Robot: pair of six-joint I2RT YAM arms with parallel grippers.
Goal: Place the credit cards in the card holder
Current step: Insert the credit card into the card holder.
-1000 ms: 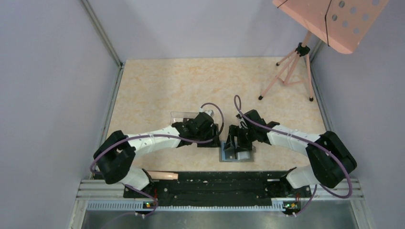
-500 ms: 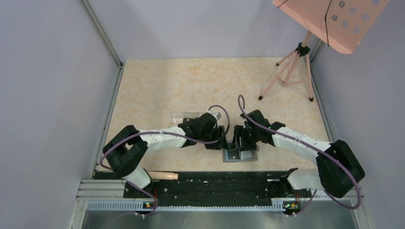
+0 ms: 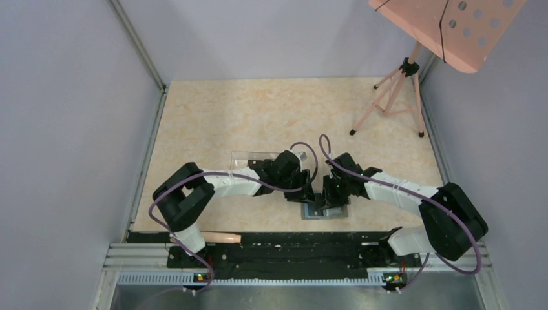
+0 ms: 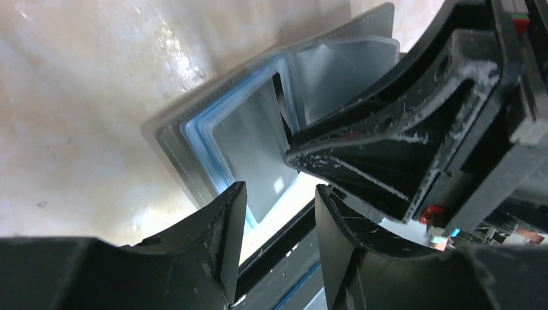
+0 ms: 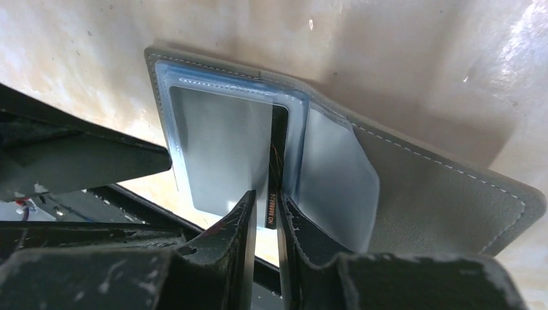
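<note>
The card holder (image 5: pixel 439 194) lies open on the table near the front edge, gray outside with blue-gray clear sleeves (image 4: pixel 245 135). It also shows under both grippers in the top view (image 3: pixel 341 213). One black credit card (image 5: pixel 271 208) stands edge-on, its far end inside the slot between the sleeves. My right gripper (image 5: pixel 266 205) is shut on the card's near end. My left gripper (image 4: pixel 278 197) hovers open at the holder's left edge with nothing between its fingers. In the top view the two grippers, left (image 3: pixel 309 194) and right (image 3: pixel 327 196), almost meet.
A clear plastic box (image 3: pixel 249 158) sits just behind the left arm. A pink tripod (image 3: pixel 388 97) stands at the back right under a pink board (image 3: pixel 446 26). A wooden stick (image 3: pixel 220 237) lies by the front rail. Gray walls close both sides.
The right gripper's jaws have narrowed onto the card over the holder. The left arm has reached rightward to the holder's left edge, its jaws a little narrower.
</note>
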